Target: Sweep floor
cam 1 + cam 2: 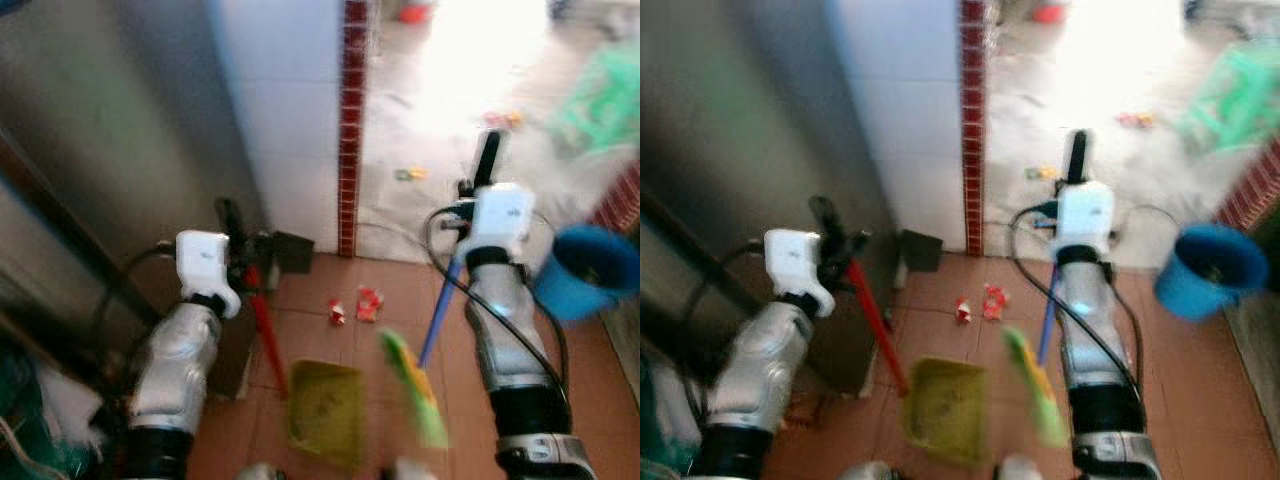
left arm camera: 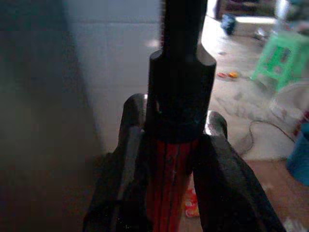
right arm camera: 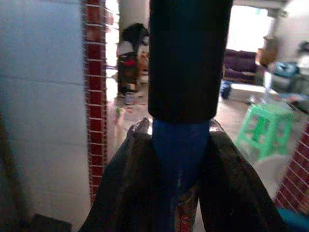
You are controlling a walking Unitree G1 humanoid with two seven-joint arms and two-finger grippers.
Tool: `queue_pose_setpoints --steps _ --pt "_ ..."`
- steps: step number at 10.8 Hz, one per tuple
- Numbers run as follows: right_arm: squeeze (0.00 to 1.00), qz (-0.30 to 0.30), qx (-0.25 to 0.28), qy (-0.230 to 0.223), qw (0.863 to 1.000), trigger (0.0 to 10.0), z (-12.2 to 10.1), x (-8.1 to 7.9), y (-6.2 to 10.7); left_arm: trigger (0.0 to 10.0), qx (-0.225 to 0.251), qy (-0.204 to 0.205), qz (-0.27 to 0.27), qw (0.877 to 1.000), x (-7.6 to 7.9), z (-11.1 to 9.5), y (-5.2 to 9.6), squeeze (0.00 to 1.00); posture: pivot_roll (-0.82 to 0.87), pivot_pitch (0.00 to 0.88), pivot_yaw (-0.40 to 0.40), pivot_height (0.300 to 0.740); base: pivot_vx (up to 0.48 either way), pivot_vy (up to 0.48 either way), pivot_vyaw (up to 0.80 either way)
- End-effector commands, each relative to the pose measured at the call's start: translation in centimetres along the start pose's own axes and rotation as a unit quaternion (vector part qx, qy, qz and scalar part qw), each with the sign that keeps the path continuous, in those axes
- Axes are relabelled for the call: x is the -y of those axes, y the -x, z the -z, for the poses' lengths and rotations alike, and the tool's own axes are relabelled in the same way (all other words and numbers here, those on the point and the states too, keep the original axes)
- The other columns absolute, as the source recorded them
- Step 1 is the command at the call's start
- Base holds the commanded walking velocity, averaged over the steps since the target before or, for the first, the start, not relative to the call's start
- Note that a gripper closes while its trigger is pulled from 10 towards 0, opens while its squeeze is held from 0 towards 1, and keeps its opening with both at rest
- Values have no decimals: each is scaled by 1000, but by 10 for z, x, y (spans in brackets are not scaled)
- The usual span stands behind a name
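Left hand (image 1: 835,250): clenched on the dustpan's red handle (image 1: 875,330), its two black fingers (image 2: 120,164) pressed against either side of the shaft just under the black end cap (image 2: 181,92).
Dustpan (image 1: 325,410): yellow-green, resting on the terracotta tile floor (image 1: 590,380) below and to the right of the left hand, at the lower end of the red handle.
Right hand (image 1: 480,190): clenched on the broom's blue handle (image 1: 440,315), fingers (image 3: 120,179) gripping both sides of the shaft just below its black grip (image 3: 186,58).
Broom head (image 1: 415,390): green bristles, blurred, down beside the dustpan's right edge, below and to the left of the right hand.
Litter (image 1: 355,305): red and white scraps on the tiles, between the two hands and just beyond the dustpan; more small bits (image 1: 410,174) lie on the pale floor farther ahead.
Blue bucket (image 1: 590,270): just right of the right arm.
Green stool (image 3: 263,125): ahead and to the right of the right hand, well apart.
White tiled wall with red brick edge (image 1: 350,120): ahead, between the two hands.
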State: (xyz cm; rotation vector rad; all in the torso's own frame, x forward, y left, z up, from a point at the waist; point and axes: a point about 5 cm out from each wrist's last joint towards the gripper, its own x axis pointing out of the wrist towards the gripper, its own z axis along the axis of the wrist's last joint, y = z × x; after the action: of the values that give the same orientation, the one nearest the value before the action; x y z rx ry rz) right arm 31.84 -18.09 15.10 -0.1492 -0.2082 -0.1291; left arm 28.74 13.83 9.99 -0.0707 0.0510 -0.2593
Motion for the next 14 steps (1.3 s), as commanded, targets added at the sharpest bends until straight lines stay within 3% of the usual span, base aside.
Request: queue_pose_setpoints --steps 1,4,6,9,14 --pt "0 1 17 13 1000 10000 -7 3 -4 10000 25 0 6 1000 3 -8 -1 0 -96 0 50 740 0 0 -800" --pt "0 -14 5 11 1000 10000 -3 -5 1 10000 33 -7 12 999 7 -10 1 0 -79 0 34 740 0 0 -800" --pt "0 -19 2 6 1000 10000 0 -8 3 10000 18 18 3 1000 12 1 7 0 -93 0 55 740 0 0 0" --pt "0 -15 -2 8 1000 10000 2 0 6 10000 6 26 21 999 20 7 9 0 -109 0 73 740 0 0 0" --pt "0 -20 -6 1 1000 10000 2 -2 5 10000 8 33 7 999 15 5 8 0 -105 0 66 740 0 0 0"
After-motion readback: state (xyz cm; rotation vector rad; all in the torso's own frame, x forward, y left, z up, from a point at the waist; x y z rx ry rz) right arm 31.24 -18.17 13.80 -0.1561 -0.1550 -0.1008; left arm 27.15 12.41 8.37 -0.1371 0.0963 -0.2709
